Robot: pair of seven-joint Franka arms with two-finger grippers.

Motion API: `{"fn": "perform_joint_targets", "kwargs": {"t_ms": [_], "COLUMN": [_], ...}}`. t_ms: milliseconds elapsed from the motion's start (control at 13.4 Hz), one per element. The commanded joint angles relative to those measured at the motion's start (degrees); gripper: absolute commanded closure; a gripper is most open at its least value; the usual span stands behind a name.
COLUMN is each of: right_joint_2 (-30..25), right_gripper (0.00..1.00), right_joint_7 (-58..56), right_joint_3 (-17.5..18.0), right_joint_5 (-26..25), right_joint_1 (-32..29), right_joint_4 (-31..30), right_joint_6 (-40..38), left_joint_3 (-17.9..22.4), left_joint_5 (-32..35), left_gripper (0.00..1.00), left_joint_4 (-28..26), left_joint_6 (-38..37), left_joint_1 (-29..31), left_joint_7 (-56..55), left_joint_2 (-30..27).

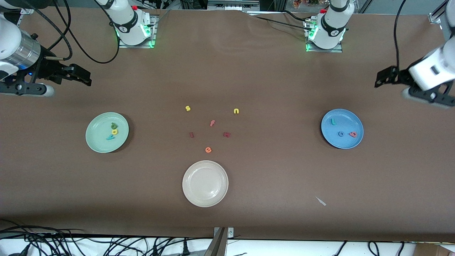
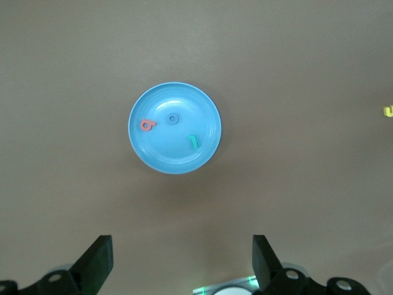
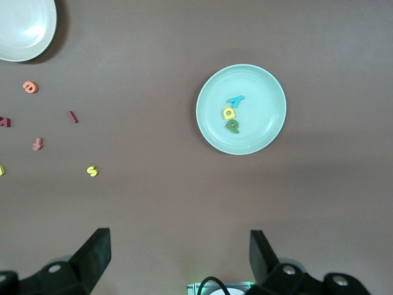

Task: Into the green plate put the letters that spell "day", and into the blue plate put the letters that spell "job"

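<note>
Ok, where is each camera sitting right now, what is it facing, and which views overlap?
Front view: high across the table, facing both bases; shows the green plate, the blue plate, the cream plate, loose letters, the open right claw and the left claw.
Left wrist view: above the blue plate, looking down; the open left claw frames it.
Right wrist view: above the green plate, looking down; the right claw shows.
Front and right wrist views share the green plate, the cream plate and the yellow "s".

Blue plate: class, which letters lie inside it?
Inside the blue plate lie a teal j, a blue o and a salmon-red b. Nothing covers them.
</note>
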Motion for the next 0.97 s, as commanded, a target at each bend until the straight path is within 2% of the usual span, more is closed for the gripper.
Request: {"fn": "perform_joint_targets", "kwargs": {"t_ms": [0, 299, 448, 522, 672, 896], "right_joint_2": [-0.6, -0.5, -0.5, -0.5, -0.5, -0.6], "right_gripper": [0.00, 0.00, 0.00, 0.00, 0.00, 0.00], "right_joint_7": [0.5, 0.5, 0.5, 0.5, 0.5, 0.5], "right_joint_3": [0.2, 0.2, 0.2, 0.2, 0.2, 0.3], "right_joint_5": [-0.7, -0.7, -0.7, -0.7, -0.7, -1.0], "right_joint_1": [-0.2, -0.2, -0.2, -0.2, -0.2, -0.2], "right_joint_4": [-0.5, -0.4, -0.4, -0.4, -0.5, -0.4], "right_joint_6": [-0.1, -0.1, -0.1, -0.1, -0.2, -0.2], "left_joint_3": [-4.8, -9.3, -10.1, -9.9, -9.2, -8.7], "left_joint_5": [2.2, 2.1, 2.1, 2.3, 3.6, 3.6], "left_gripper": [0.00, 0.00, 0.00, 0.00, 0.00, 0.00], "left_joint_4": [-0.3, -1.2, -2.7, -1.5, 5.2, 6.2], "left_joint_6": [-1.1, -0.9, -1.0, -1.0, -2.2, -2.5], "left_joint_1": [2.5, 3.6, 3.6, 3.6, 3.5, 3.6], "left_joint_7": [-2.8, -8.6, -9.2, -9.4, -9.5, -9.6], "left_joint_2": [-1.8, -3.6, -4.4, -3.0, 0.9, 1.3]}}
